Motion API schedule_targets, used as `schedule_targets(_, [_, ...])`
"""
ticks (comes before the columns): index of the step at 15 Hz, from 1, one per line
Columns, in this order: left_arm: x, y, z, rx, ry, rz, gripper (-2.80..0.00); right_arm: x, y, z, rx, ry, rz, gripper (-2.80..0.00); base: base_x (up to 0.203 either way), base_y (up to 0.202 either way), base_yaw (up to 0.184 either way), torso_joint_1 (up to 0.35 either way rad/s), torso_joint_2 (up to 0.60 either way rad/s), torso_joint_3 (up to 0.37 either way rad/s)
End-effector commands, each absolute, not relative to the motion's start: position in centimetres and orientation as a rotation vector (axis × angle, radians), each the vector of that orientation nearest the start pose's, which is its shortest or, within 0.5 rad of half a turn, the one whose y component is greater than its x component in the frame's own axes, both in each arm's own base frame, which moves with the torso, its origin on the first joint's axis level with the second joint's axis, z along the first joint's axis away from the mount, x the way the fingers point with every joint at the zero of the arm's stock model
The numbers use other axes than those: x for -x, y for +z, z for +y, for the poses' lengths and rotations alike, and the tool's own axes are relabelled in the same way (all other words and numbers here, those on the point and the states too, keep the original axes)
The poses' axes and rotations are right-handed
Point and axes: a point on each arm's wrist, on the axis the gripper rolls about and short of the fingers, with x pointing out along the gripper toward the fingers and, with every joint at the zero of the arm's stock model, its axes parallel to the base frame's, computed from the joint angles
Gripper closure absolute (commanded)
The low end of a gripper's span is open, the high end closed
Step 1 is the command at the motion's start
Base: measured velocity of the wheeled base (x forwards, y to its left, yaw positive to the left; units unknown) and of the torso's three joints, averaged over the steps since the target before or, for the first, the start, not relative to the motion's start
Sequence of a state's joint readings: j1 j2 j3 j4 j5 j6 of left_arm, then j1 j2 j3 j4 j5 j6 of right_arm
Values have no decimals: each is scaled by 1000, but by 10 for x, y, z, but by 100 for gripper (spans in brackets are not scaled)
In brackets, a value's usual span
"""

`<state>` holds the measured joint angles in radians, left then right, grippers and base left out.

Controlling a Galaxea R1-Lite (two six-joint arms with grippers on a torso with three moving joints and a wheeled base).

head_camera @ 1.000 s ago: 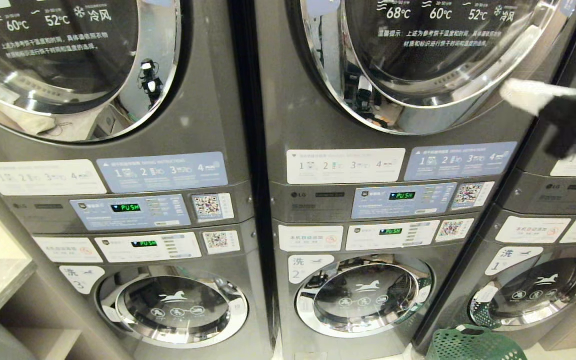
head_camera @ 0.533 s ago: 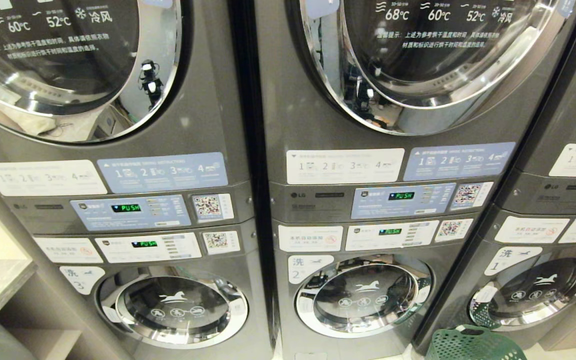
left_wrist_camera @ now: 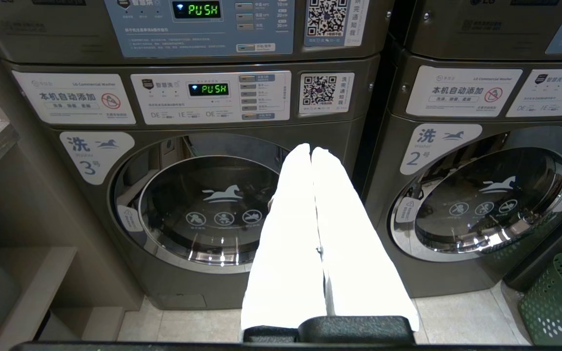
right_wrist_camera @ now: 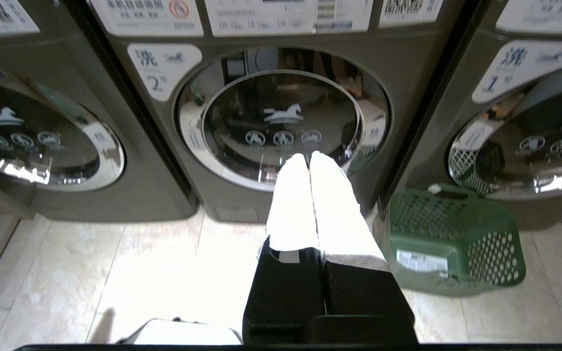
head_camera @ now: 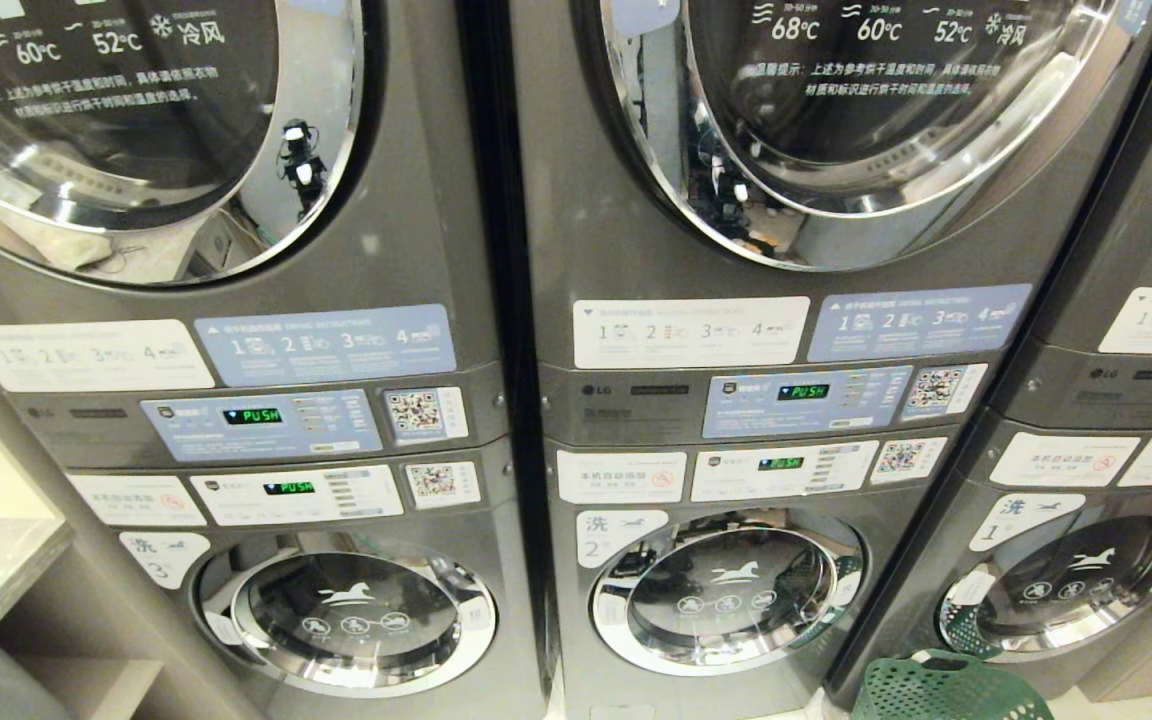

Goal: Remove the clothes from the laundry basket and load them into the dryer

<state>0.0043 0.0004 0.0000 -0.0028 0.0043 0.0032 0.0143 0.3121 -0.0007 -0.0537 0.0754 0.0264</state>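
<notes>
Green plastic, the laundry basket (right_wrist_camera: 451,241) is sitting on the floor just right of washer 2 (right_wrist_camera: 281,117), its inside in view. Both the right gripper (right_wrist_camera: 309,158) and left gripper (left_wrist_camera: 310,151) are hanging with white fingers pressed together, empty; the dryer door (head_camera: 866,110), cut off above, is closed.

Green perforated laundry basket (right_wrist_camera: 451,239) stands on the floor; dryer (head_camera: 816,120) door shut

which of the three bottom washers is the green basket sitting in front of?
The grey front-loading washer numbered 1, rightmost of the three. The green perforated plastic laundry basket stands on the floor at its left front corner; washers 2 and 3 have none.
</notes>
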Motion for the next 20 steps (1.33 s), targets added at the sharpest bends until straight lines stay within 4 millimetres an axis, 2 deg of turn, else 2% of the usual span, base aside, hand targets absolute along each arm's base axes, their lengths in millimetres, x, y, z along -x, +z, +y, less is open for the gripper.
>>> schedule_targets(1, [23,76,0,-3,9,-3,0,4,84,2,-29,89,177,0,0,0,0,0,0,0])
schedule_targets(4, [23,76,0,-3,9,-3,0,19,82,2,-18,81,-2,0,0,0,0,0,0,0])
schedule_targets(6, [23,76,0,-3,9,-3,0,23,81,1,39,61,-58,0,0,0,0,0,0,0])
schedule_targets(10, [23,76,0,-3,9,-3,0,23,75,1,103,40,1,0,0,0,0,0,0,0])
schedule_targets(20, [23,76,0,-3,9,-3,0,23,75,0,57,17,7,0,0,0,0,0,0,0])
